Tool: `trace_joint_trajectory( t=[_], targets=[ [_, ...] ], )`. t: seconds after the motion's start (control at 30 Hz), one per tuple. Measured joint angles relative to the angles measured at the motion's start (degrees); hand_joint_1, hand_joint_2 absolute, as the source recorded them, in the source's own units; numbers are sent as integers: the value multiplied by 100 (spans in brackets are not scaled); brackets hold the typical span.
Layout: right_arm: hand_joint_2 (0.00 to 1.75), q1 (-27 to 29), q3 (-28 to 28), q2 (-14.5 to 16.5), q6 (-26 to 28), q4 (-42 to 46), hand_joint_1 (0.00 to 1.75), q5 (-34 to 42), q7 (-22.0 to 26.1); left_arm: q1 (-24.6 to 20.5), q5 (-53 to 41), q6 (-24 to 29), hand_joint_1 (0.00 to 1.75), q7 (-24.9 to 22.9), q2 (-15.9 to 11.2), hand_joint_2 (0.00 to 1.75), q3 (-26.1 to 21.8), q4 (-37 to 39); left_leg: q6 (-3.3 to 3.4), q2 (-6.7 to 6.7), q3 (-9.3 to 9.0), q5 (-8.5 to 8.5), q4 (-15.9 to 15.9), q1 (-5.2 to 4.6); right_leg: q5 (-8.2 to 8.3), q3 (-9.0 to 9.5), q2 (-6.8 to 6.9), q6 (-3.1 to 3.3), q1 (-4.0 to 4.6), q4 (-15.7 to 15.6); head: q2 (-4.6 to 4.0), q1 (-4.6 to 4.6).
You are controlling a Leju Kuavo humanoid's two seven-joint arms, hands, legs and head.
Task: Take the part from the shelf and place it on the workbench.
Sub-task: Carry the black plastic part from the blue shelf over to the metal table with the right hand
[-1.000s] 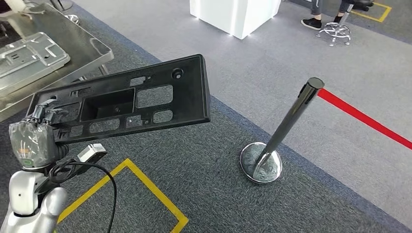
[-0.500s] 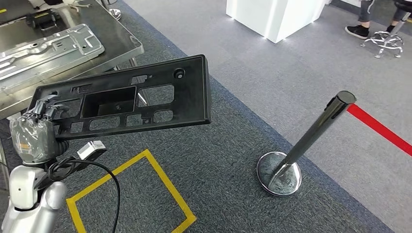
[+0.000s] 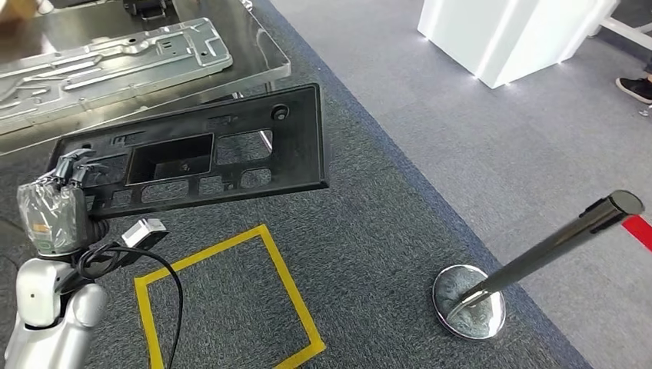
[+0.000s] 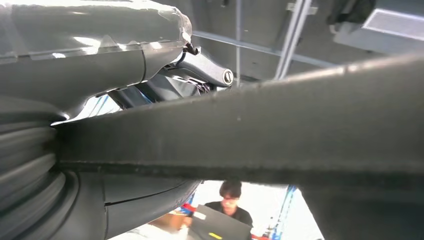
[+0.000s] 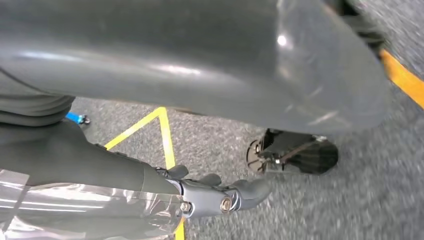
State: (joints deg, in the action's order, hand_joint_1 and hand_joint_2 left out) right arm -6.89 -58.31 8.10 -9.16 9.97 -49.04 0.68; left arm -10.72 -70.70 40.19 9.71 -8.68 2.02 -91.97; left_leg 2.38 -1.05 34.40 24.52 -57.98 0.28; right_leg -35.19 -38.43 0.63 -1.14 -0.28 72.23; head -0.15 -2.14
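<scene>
The part is a long black plastic panel (image 3: pixel 231 146) with several cut-outs, held roughly level above the carpet. My left hand (image 3: pixel 58 207) grips its near left end, fingers over the top edge. The left wrist view has the panel's dark edge (image 4: pixel 300 130) running across, with the hand (image 4: pixel 150 75) clamped around it. The steel workbench (image 3: pixel 257 65) stands ahead at the upper left, just beyond the panel's far edge. My right hand (image 5: pixel 220 197) hangs over the carpet with its fingers loosely out and nothing in them.
A pressed silver metal plate (image 3: pixel 115 61) lies on the workbench. A chrome barrier post (image 3: pixel 538 254) on a round base leans at the lower right. A yellow taped square (image 3: pixel 223 300) marks the carpet below the panel. A white block (image 3: pixel 515 34) stands far right. A person (image 4: pixel 227 200) sits behind.
The whole view has swung: workbench and plate have come further into the picture, the post has slid to the lower right. The panel stays gripped in my left hand.
</scene>
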Motion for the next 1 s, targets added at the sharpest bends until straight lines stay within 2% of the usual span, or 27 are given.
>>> trace_joint_trajectory(
  t=[0.03, 0.07, 0.1, 0.13, 0.17, 0.2, 0.23, 0.27, 0.3, 0.33, 0.4, 0.43, 0.47, 0.5, 0.53, 0.57, 0.6, 0.63, 0.67, 0.73, 0.77, 0.83, 0.87, 0.9, 0.97, 1.0],
  targets=[
    [0, 6, -1, 1, 4, 0, 0, 9, 1, 2, 15, 0, 175, -5, 7, 175, 1, 25, -1, -80, 0, 2, -8, 0, 15, -106, -22, -3, -7, 149, 0, 0],
    [0, 9, -1, 1, 9, 0, 0, 17, 4, 2, 28, 0, 175, -11, 8, 175, 1, 50, -5, -160, -2, 5, -18, 2, 140, -112, -36, -3, -16, 90, 0, 0],
    [0, 10, -2, 0, 14, 0, 0, 23, 9, -2, 37, 0, 175, -16, 9, 175, 1, 75, -13, -240, -3, 10, -32, 5, 350, -16, -65, 0, -30, -175, 0, -1],
    [0, 9, -3, -1, 16, 0, 0, 29, 14, -7, 42, 0, 175, -20, 9, 175, 1, 96, -28, -316, -2, 19, -48, 9, 566, 133, -151, 7, -48, -550, 0, 0],
    [0, 7, -5, -1, 18, 0, 0, 35, 19, -18, 46, 0, 175, -23, 9, 175, 2, 113, -52, -386, 11, 30, -72, 5, 715, 281, -288, 16, -69, -903, 0, 0],
    [0, 5, -7, -1, 20, 0, 0, 42, 25, -31, 50, 0, 175, -28, 9, 175, 3, 127, -84, -454, 29, 35, -88, 7, 801, 386, -396, 26, -82, -1157, 0, 1],
    [0, 0, -10, -1, 20, 0, 0, 49, 28, -42, 54, 0, 175, -34, 9, 175, 4, 140, -119, -512, 49, 36, -97, 15, 816, 438, -472, 39, -83, -1284, 0, 1],
    [0, -7, -12, -1, 20, 0, 0, 56, 32, -50, 63, 0, 175, -40, 8, 175, 7, 153, -159, -572, 66, 30, -98, 23, 801, 454, -476, 58, -74, -1308, 0, 1],
    [0, -14, -13, 1, 19, 0, 0, 63, 35, -51, 76, 0, 175, -45, 5, 175, 9, 164, -197, -626, 79, 21, -87, 38, 809, 462, -406, 88, -69, -1318, 0, 1],
    [0, -19, -13, 2, 19, 1, 0, 68, 37, -45, 91, 1, 175, -46, 2, 175, 11, 171, -230, -595, 92, 34, -105, 43, 819, 484, -340, 122, -69, -1344, 0, -1],
    [0, -15, -14, 5, 19, 2, 0, 77, 43, -55, 114, 1, 175, -46, -14, 175, 18, 180, -293, -320, 211, 198, -371, 38, 833, 531, -201, 197, -80, -1401, 0, -2],
    [0, -9, -15, 5, 19, 2, 0, 80, 45, -63, 119, 1, 175, -48, -19, 175, 24, 185, -320, -138, 341, 355, -668, 41, 829, 548, -132, 225, -73, -1413, 0, -2],
    [0, -3, -17, 5, 20, 2, 0, 84, 48, -72, 124, 1, 175, -51, -23, 175, 32, 193, -346, -21, 511, 521, -1027, 50, 818, 556, -64, 247, -63, -1414, 0, -1],
    [0, 3, -19, 6, 20, 2, 0, 84, 48, -73, 129, 1, 175, -55, -23, 175, 41, 205, -366, 27, 675, 644, -1360, 62, 806, 559, 11, 259, -53, -1409, 0, -1],
    [0, 7, -21, 6, 20, 2, 0, 85, 48, -66, 132, 0, 175, -60, -23, 175, 53, 221, -381, 52, 778, 681, -1561, 70, 793, 563, 82, 261, -48, -1402, 0, -1],
    [0, 9, -21, 6, 20, 2, 0, 85, 48, -61, 136, 0, 175, -65, -23, 175, 63, 238, -387, 69, 780, 612, -1554, 74, 777, 569, 156, 257, -46, -1395, 0, -1],
    [0, 9, -22, 7, 20, 2, 0, 86, 48, -60, 139, 0, 175, -67, -24, 175, 72, 252, -385, 95, 674, 457, -1338, 75, 758, 581, 228, 249, -45, -1387, 0, -1],
    [0, 8, -22, 9, 19, 2, 0, 86, 48, -63, 143, 0, 175, -70, -24, 175, 80, 262, -369, 163, 481, 265, -962, 71, 735, 602, 298, 235, -42, -1378, 0, -1],
    [0, 6, -22, 11, 19, 2, 0, 86, 48, -70, 146, 0, 175, -72, -24, 175, 88, 268, -340, 290, 287, 140, -594, 40, 710, 623, 363, 217, -30, -1372, 0, -1],
    [0, 0, -23, 14, 17, 2, 0, 88, 48, -92, 152, 0, 175, -77, -24, 175, 99, 272, -251, 453, 69, 47, -157, -23, 670, 656, 483, 166, -1, -1365, 0, 0],
    [0, -4, -25, 14, 17, 2, 0, 90, 48, -100, 155, 0, 175, -79, -25, 175, 103, 274, -207, 454, 61, 70, -123, -53, 660, 669, 544, 137, 10, -1372, 0, 0],
    [0, -20, -26, 14, 19, 2, 0, 92, 48, -98, 151, 1, 175, -80, -25, 175, 104, 278, -134, 302, 55, 43, -79, -36, 630, 710, 623, 75, 11, -1382, 0, -1],
    [0, -26, -27, 13, 20, 2, 0, 93, 48, -99, 145, 2, 175, -79, -24, 175, 105, 280, -101, 234, 40, 28, -52, -16, 577, 706, 537, 43, 3, -1329, 0, 0],
    [0, -29, -29, 13, 21, 2, 0, 93, 47, -104, 137, 2, 175, -77, -23, 175, 105, 281, -69, 177, 24, 10, -24, 6, 470, 645, 396, 18, -6, -1176, 0, 0],
    [0, -22, -43, 12, 26, 2, 0, 95, 46, -115, 127, 2, 175, -69, -16, 175, 107, 286, -25, 66, 18, -2, -8, 23, 135, 317, 70, -9, -30, -531, 0, 1],
    [0, -14, -51, 12, 27, 2, 0, 97, 46, -116, 126, 2, 175, -65, -10, 175, 107, 290, -14, 4, 22, -2, -11, 21, -15, 107, 1, -15, -36, -150, 0, 0]
  ],
)
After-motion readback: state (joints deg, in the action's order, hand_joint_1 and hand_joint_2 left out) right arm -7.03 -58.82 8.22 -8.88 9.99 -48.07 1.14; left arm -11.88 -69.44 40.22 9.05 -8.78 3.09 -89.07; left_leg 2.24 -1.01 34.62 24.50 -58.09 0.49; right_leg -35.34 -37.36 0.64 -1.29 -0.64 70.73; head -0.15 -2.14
